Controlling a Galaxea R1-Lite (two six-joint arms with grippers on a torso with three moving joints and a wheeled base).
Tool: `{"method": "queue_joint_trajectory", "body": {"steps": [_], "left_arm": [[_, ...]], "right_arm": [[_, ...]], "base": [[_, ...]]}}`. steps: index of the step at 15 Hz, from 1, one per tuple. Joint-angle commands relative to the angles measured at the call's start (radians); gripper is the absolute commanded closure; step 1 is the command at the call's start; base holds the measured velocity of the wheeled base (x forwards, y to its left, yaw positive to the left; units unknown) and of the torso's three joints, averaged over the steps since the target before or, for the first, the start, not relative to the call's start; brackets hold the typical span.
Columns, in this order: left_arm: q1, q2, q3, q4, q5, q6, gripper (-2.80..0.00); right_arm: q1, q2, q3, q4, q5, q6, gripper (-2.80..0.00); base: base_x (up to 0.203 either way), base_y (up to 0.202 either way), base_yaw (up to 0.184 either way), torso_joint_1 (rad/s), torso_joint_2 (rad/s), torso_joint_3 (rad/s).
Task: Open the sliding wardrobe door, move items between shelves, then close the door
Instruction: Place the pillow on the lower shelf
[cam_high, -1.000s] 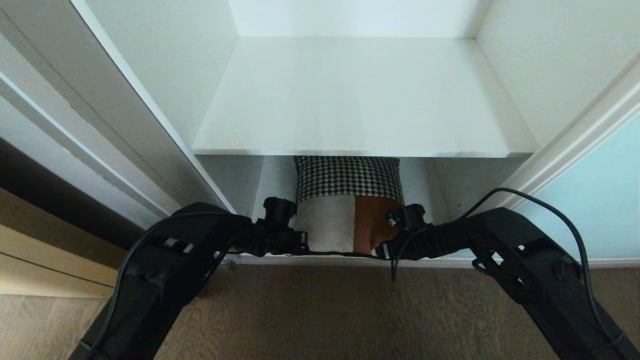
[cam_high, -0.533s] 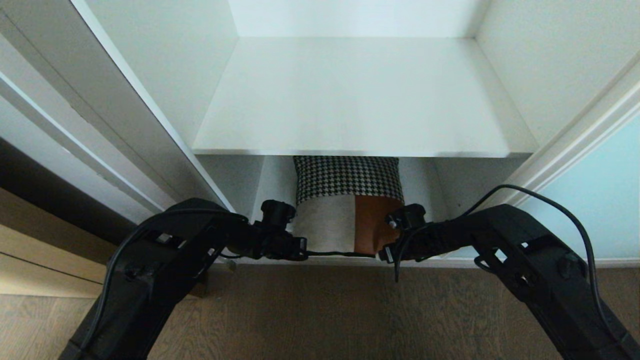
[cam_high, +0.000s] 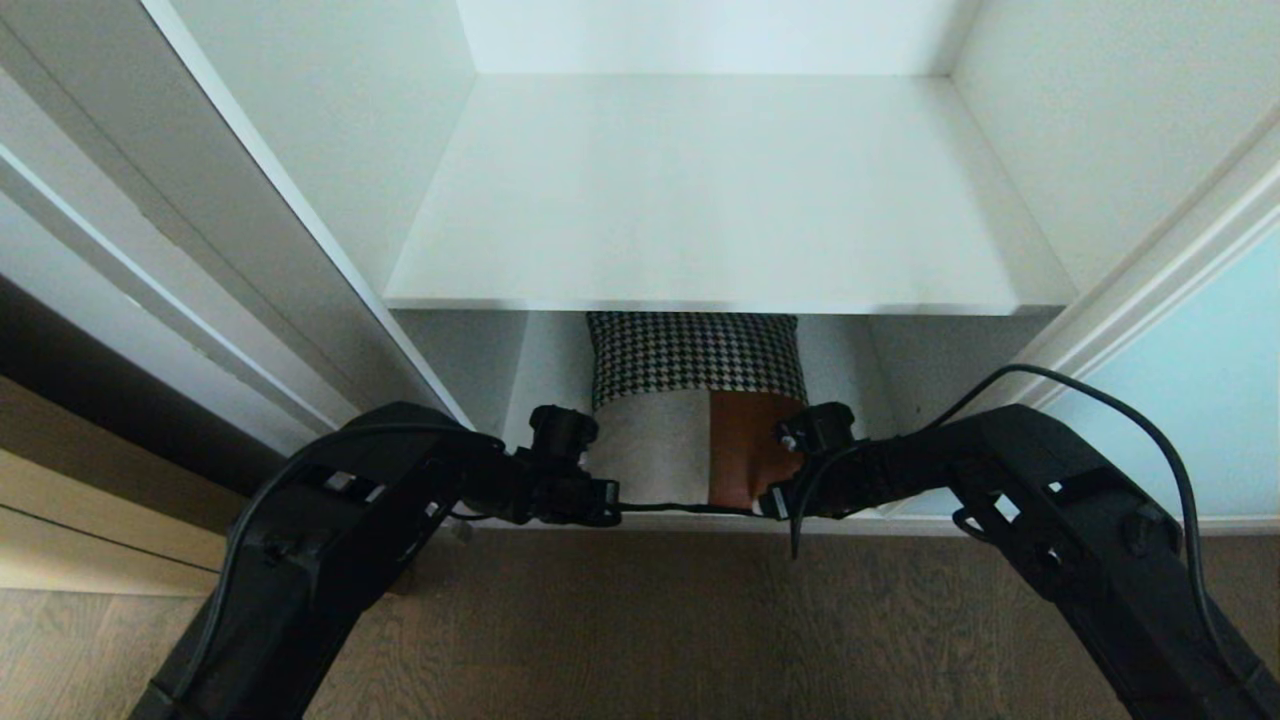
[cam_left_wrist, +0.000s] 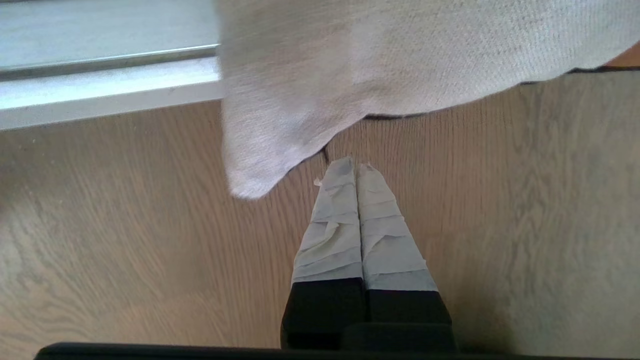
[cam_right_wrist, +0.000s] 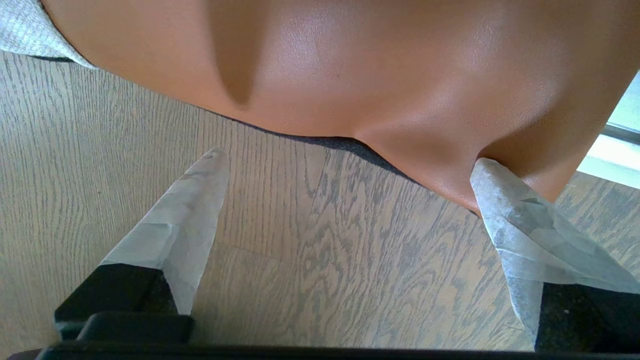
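Patchwork cushion (cam_high: 697, 400) under white shelf (cam_high: 720, 200), left gripper (cam_left_wrist: 355, 167) clenched empty beside cream corner, right gripper (cam_right_wrist: 347, 162) spread wide, one finger (cam_right_wrist: 505, 200) touching rust panel

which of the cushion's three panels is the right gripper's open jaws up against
The rust-orange panel. One fingertip of the right gripper touches its lower edge, while the cream panel lies toward the left gripper and the houndstooth panel sits farther back, under the shelf.

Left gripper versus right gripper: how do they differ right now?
The left gripper is shut, empty, beside the cushion's cream corner; the right gripper is open wide, one finger pressing the rust-orange panel. Both hang low over the wood floor at the cushion's front edge.
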Motion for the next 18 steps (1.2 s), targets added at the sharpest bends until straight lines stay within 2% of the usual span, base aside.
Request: {"method": "queue_joint_trajectory", "body": {"steps": [1,4,5,7,12,15,18], "left_arm": [[-0.002,0.051,-0.047,-0.002,0.031,-0.001,0.00],[-0.013,0.109,-0.134,0.004,0.137,-0.003,0.00],[-0.016,0.114,-0.142,-0.003,0.144,-0.006,0.00],[-0.016,0.124,-0.160,-0.019,0.149,0.000,0.00],[-0.024,0.143,-0.164,-0.139,0.146,0.007,0.00],[-0.025,0.168,-0.166,-0.277,0.133,0.075,0.00],[-0.025,0.170,-0.164,-0.287,0.129,0.075,0.00]], "right_arm": [[0.001,0.007,0.000,-0.003,-0.001,0.004,-2.80],[0.000,0.005,0.000,0.000,0.000,0.005,-2.80],[0.000,0.000,0.000,0.001,0.000,0.006,-2.80],[0.000,-0.014,0.000,0.003,0.000,0.006,-2.80],[-0.018,-0.037,0.000,0.007,-0.001,0.039,-2.80],[-0.023,-0.052,0.002,0.020,0.001,0.073,-2.80],[-0.026,-0.057,0.002,0.020,0.002,0.076,-2.80]], "base": [[0.000,0.000,0.000,0.000,0.00,0.000],[0.000,0.000,0.000,0.000,0.00,0.000],[0.000,0.000,0.000,0.000,0.00,0.000],[0.000,0.000,0.000,0.000,0.00,0.000],[0.000,0.000,0.000,0.000,0.00,0.000],[0.000,0.000,0.000,0.000,0.00,0.000],[0.000,0.000,0.000,0.000,0.00,0.000]]}}
